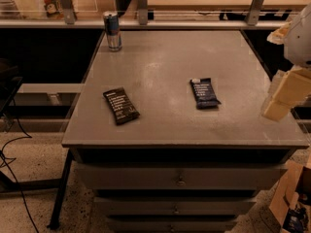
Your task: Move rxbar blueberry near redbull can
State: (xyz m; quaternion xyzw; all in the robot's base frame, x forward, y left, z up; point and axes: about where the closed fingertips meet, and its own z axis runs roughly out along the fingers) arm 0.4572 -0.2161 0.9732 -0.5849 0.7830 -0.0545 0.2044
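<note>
Reach left from cream-coloured gripper (pixel 282 97), at grey counter's (pixel 160 57) right edge, to flat navy-blue rxbar blueberry (pixel 204 92) lying right of centre, long axis near-to-far. Cannot tell gripper's opening. Then carry toward slim silver-blue redbull can (pixel 112 30), far-left corner.

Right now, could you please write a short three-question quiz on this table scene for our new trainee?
1. True or false: the rxbar blueberry touches the redbull can.
2. Which bar lies nearer the gripper, at the right edge of the table: A) rxbar blueberry, B) black-brown bar?
3. Fill in: the redbull can stands at the table's far ____ corner.
Key: 1 false; 2 A; 3 left.
</note>
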